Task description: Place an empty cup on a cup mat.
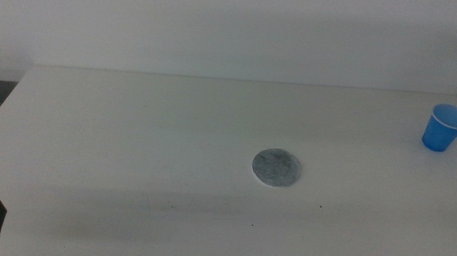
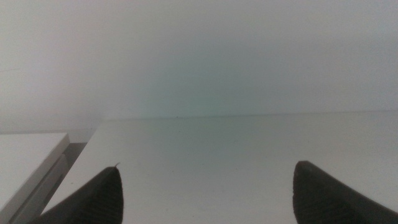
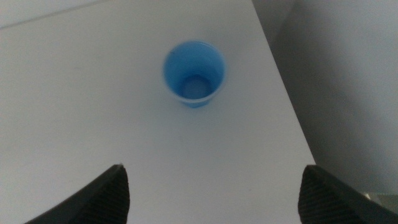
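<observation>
The cup (image 1: 446,128) stands upright near the right edge of the desk (image 1: 131,154), well apart from the cup mat (image 1: 278,168) lying flat around the middle. It looks like thin plastic: light, a bit slick, likely to squash if pinched hard, so I'd take it by the side wall below the rim. The right end effector (image 3: 214,190) hangs above it, jaws spread wide and empty. The left end effector (image 2: 208,193) waits at the desk's near left corner, also wide open, holding nothing.
</observation>
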{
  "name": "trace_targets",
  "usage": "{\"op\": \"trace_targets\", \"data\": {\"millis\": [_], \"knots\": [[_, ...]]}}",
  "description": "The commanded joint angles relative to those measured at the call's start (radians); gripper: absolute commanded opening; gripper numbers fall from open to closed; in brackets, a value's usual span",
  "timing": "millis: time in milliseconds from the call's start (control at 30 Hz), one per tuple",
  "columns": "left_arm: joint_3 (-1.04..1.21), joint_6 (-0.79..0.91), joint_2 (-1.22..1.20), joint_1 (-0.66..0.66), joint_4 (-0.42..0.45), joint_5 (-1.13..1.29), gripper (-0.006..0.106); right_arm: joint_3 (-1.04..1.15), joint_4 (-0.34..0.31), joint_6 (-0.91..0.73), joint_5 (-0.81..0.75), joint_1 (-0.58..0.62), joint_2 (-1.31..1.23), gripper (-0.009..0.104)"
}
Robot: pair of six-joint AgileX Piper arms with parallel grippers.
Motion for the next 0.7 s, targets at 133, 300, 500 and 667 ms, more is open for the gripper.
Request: {"op": "trace_targets", "data": {"millis": [133, 300, 500, 667], "knots": [[0.0, -0.003, -0.004, -0.001, 0.0, -0.013, 0.094, -0.053, 0.006, -0.008, -0.066, -0.089, 0.163, 0.079], [0.0, -0.003, -0.004, -0.001, 0.0, -0.013, 0.094, -0.089, 0.058, -0.052, -0.117, -0.115, 0.27, 0.079], [0.0, -0.003, -0.004, -0.001, 0.0, -0.013, 0.094, -0.136, 0.097, -0.061, -0.152, -0.115, 0.381, 0.076], [0.0, -0.003, -0.004, -0.001, 0.0, -0.013, 0.094, -0.137, 0.094, -0.061, -0.196, -0.115, 0.45, 0.068]]}}
